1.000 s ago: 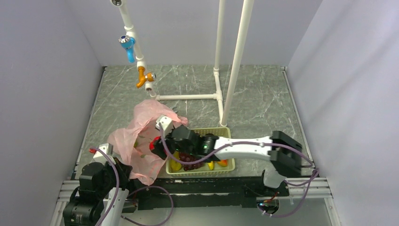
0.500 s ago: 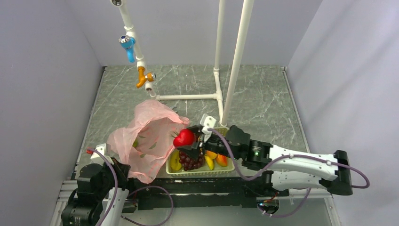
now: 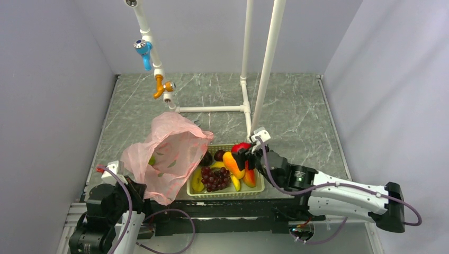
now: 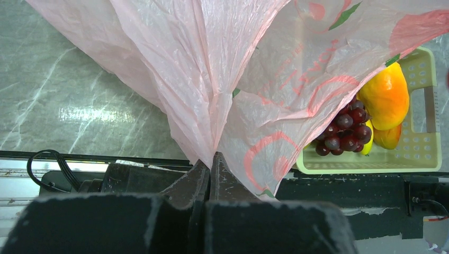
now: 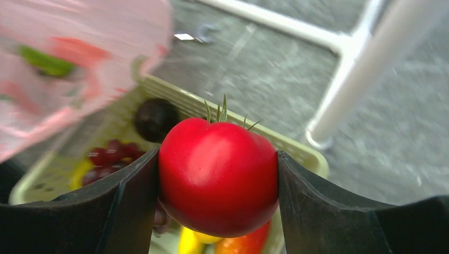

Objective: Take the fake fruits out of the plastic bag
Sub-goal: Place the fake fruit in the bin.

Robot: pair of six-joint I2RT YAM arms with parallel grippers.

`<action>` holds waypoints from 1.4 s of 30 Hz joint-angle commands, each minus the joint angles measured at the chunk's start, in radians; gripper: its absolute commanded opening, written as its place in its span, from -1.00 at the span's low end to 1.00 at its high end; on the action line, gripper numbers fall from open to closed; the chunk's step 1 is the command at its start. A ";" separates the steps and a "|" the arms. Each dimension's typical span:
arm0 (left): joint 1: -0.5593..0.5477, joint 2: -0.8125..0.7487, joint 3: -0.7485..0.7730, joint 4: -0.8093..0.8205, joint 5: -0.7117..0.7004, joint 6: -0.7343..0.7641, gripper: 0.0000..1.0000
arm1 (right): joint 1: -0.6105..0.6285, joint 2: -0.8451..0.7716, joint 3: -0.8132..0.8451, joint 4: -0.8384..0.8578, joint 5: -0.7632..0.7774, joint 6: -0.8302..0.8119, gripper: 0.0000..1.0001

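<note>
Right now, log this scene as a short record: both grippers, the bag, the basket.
left gripper: shut on a gathered fold of the pink plastic bag
right gripper: shut on the red fruit, held over the basket
plastic bag: draped left of the basket, overlapping its left end
basket contents: grape bunch, orange fruit, two dark round fruits, yellow banana-like piece

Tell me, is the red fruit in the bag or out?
Out. The right gripper grips the red fruit over the basket, apart from the bag.
</note>
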 commanded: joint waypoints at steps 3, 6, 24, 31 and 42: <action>0.000 -0.035 0.014 0.046 0.001 0.002 -1.00 | -0.144 0.142 0.000 -0.105 0.067 0.203 -1.00; 0.000 -0.037 0.015 0.038 -0.001 0.004 -1.00 | -0.154 0.200 0.015 -0.089 0.024 0.191 -1.00; 0.000 -0.044 0.012 0.040 0.019 -0.013 -1.00 | -0.167 0.273 0.039 -0.130 0.029 0.261 0.97; 0.000 -0.043 0.021 0.033 0.010 -0.011 -1.00 | -0.160 0.152 0.092 -0.148 -0.032 0.170 0.99; 0.000 -0.028 0.063 0.015 -0.021 0.002 -1.00 | -0.052 0.165 0.121 0.211 -0.866 0.018 0.91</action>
